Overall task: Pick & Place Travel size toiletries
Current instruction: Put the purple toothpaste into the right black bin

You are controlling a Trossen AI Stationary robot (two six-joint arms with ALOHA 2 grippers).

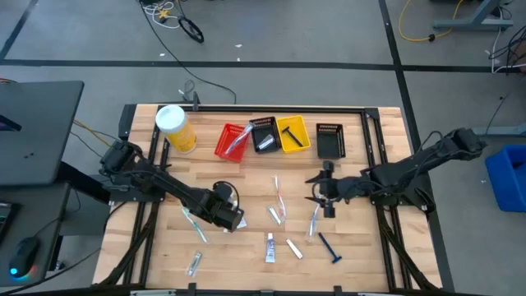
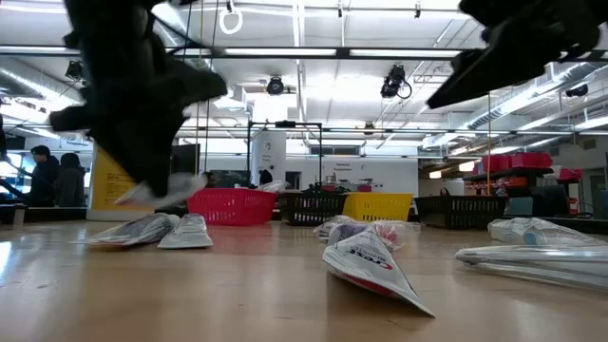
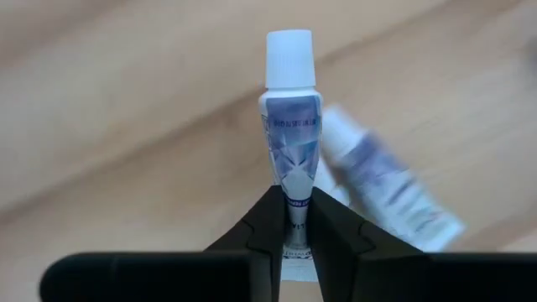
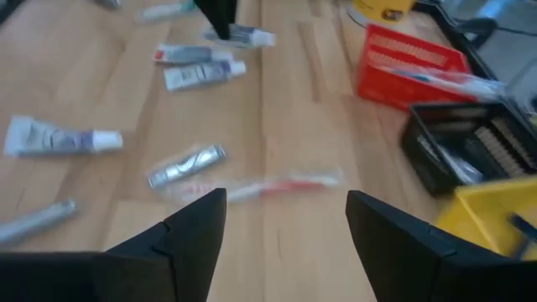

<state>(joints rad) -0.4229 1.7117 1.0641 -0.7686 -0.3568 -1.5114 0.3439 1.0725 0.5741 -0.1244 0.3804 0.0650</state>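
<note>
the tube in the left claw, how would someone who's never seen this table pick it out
Start at the yellow canister in the table's far-left corner and come toward the near edge to the left claw. The white-capped tube is pinched there by its flat tail, unlike the others lying loose.

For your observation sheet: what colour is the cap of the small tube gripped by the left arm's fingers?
White, on the small white-and-blue tube; clearest in the left wrist view.

Pale, smooth wood-plank table (image 1: 362, 247), centre frame, carries glossy plastic tubes (image 1: 269, 247) below slotted plastic bins (image 1: 292, 134) in red, black and yellow.
</note>
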